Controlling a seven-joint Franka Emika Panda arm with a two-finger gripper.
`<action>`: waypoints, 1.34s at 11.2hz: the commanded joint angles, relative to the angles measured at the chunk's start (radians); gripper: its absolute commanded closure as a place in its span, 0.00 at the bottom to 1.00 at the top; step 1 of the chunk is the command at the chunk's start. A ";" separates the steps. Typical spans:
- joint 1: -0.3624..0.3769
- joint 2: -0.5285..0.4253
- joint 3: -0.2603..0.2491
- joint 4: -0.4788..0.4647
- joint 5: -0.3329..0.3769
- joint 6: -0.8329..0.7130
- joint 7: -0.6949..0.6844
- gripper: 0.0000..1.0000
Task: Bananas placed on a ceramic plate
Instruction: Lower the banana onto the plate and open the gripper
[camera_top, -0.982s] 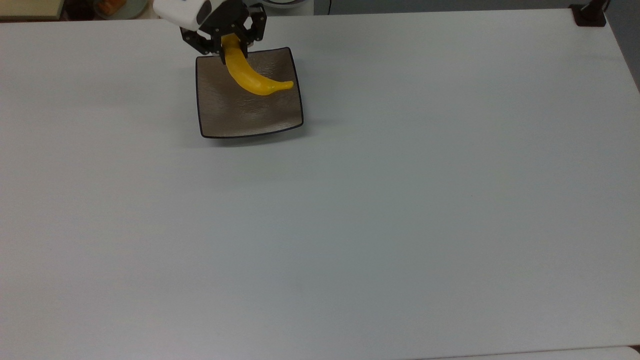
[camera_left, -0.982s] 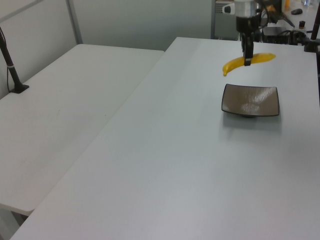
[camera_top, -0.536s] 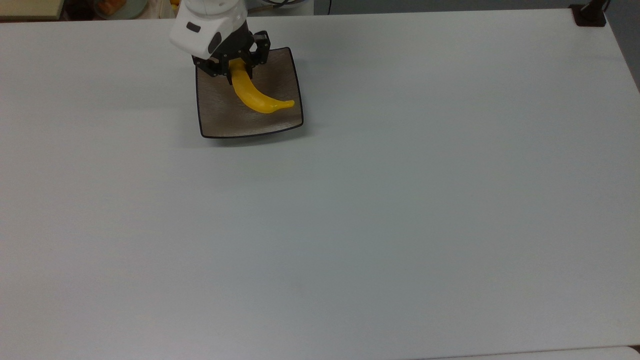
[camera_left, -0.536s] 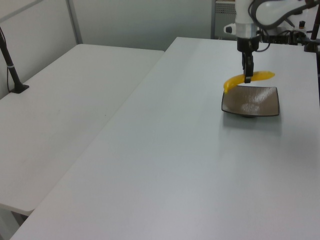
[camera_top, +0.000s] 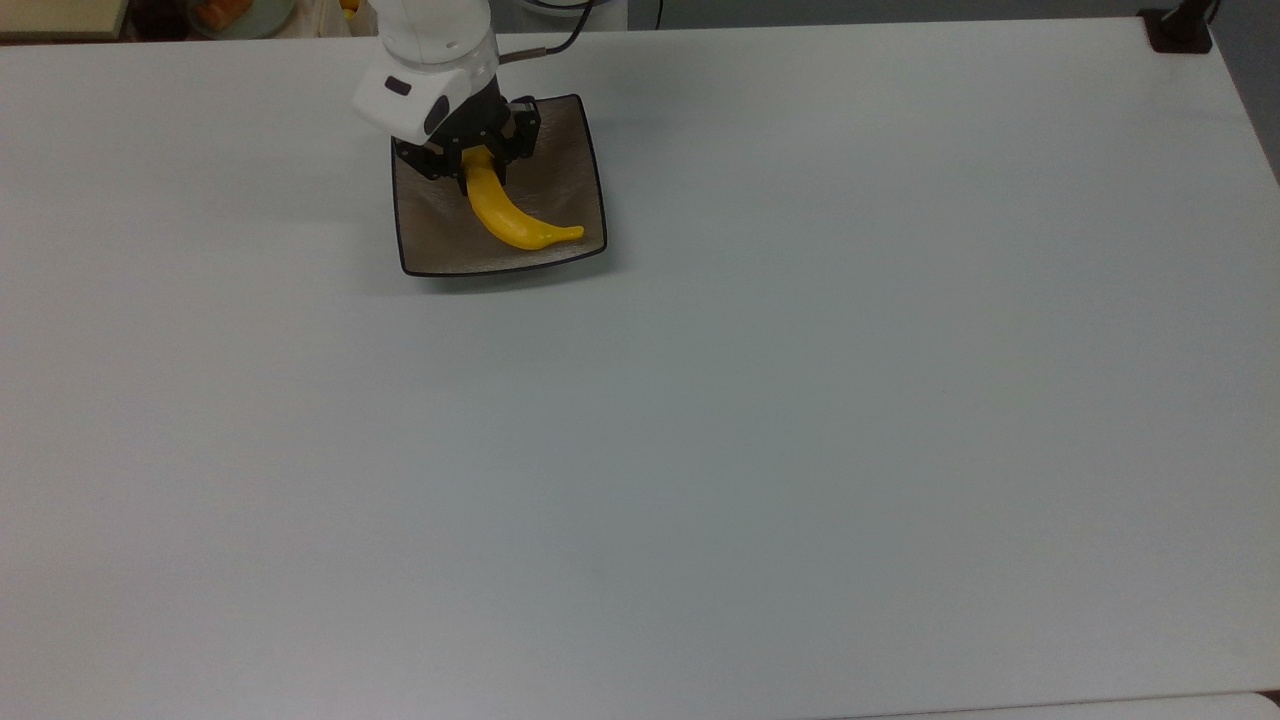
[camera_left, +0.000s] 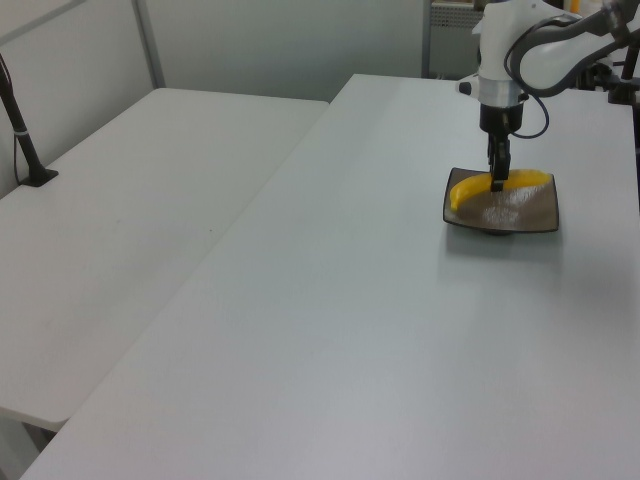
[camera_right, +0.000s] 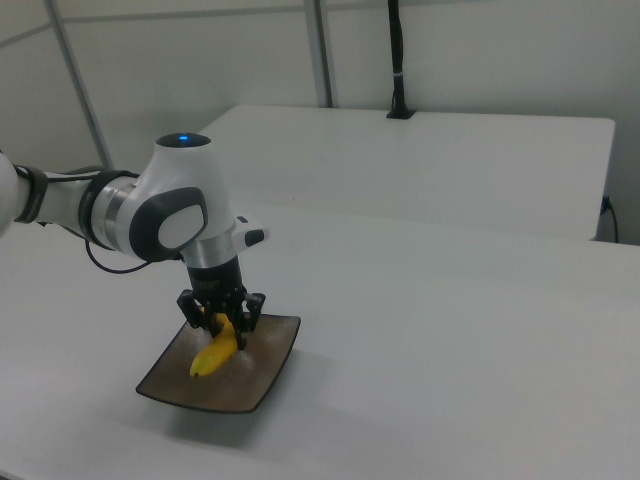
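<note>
A glossy yellow banana (camera_top: 512, 219) curves across the square brown plate (camera_top: 560, 160) near the top view's upper left. My gripper (camera_top: 477, 168) is shut on the banana's middle, with the white wrist above it. In the left view the banana (camera_left: 468, 187) lies low over the plate (camera_left: 525, 210), held by the gripper (camera_left: 496, 181) from straight above. The right view has the banana (camera_right: 213, 354) just over the plate (camera_right: 268, 372) under the gripper (camera_right: 222, 322). Whether the banana touches the plate I cannot tell.
The plate rests on a wide white table (camera_top: 700, 400). A second white table (camera_left: 130, 190) adjoins it on the left view's left. A black post base (camera_top: 1178, 28) stands at the top view's upper right corner. Clutter (camera_top: 215, 12) lies beyond the table's far edge.
The gripper has come down and moved toward the plate's middle with the banana. The banana went from hanging above the plate's far edge to low over the plate.
</note>
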 joint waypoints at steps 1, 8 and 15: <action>-0.019 -0.020 0.009 -0.052 -0.005 0.041 -0.021 0.97; -0.033 -0.023 0.009 -0.044 -0.005 0.030 -0.015 0.00; -0.020 -0.037 0.011 0.144 0.042 -0.103 0.226 0.00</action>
